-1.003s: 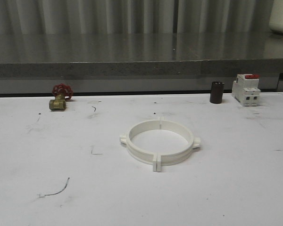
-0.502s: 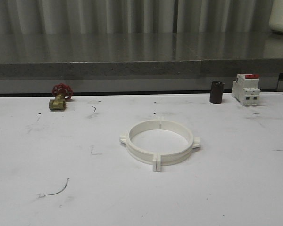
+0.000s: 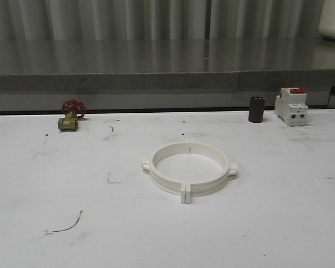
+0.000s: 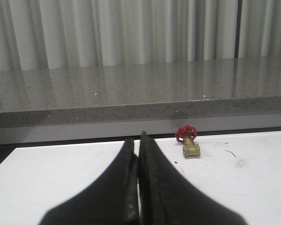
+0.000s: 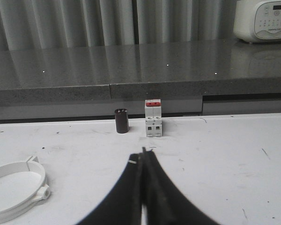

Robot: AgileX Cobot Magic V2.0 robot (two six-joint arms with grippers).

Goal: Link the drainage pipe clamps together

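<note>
We judged the job done: the two clamps (image 3: 188, 168) sat joined as one ring in the middle of the desk (image 3: 279, 223), while our left hand (image 4: 138, 154) and right hand (image 5: 143, 159) were closed, holding nothing.

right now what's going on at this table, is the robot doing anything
Nothing is being handled at this moment. The two drainage pipe clamps lie in the middle of the white table, closed up into one ring. Both arms are back from it: the left end effector and the right end effector are each shut on nothing. A brass valve, a dark cylinder and a breaker sit along the far edge.
</note>
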